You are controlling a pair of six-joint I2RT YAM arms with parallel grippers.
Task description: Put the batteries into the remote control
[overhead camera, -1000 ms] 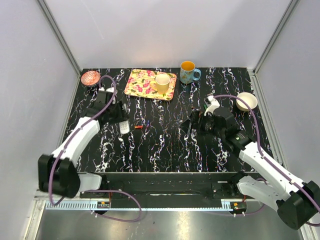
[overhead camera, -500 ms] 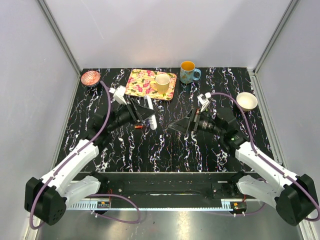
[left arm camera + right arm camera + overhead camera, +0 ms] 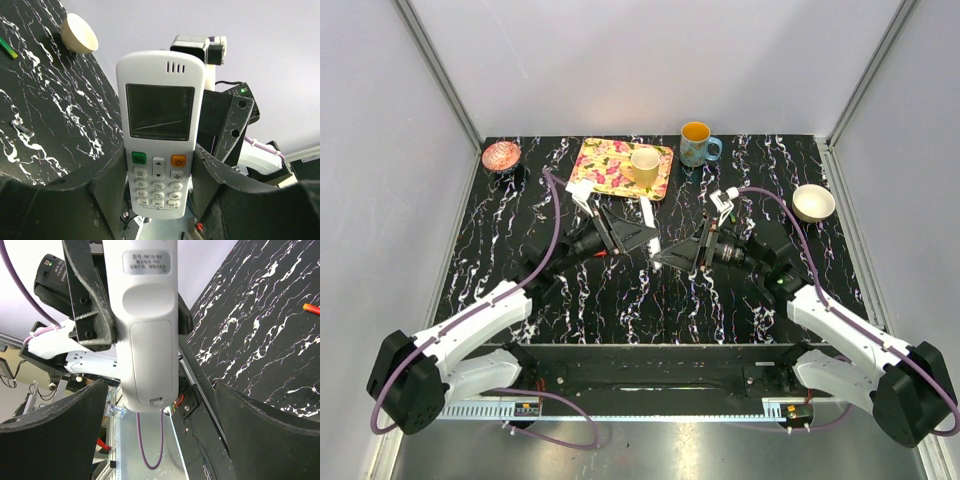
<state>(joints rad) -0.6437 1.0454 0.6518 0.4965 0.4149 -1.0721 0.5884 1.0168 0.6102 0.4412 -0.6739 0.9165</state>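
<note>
l pincer (image 3: 157, 170) grips remote control (image 3: 160, 125); r pincer (image 3: 162, 435) wide open facing its back, prob not touching.

Smooth white plastic remote control (image 3: 160, 135)

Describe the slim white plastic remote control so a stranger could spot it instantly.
Look above the middle of the black white-veined marble table. The left gripper clamps a slim white plastic remote control there. Nothing else is a long bar with a dark screen over green and orange buttons.
</note>
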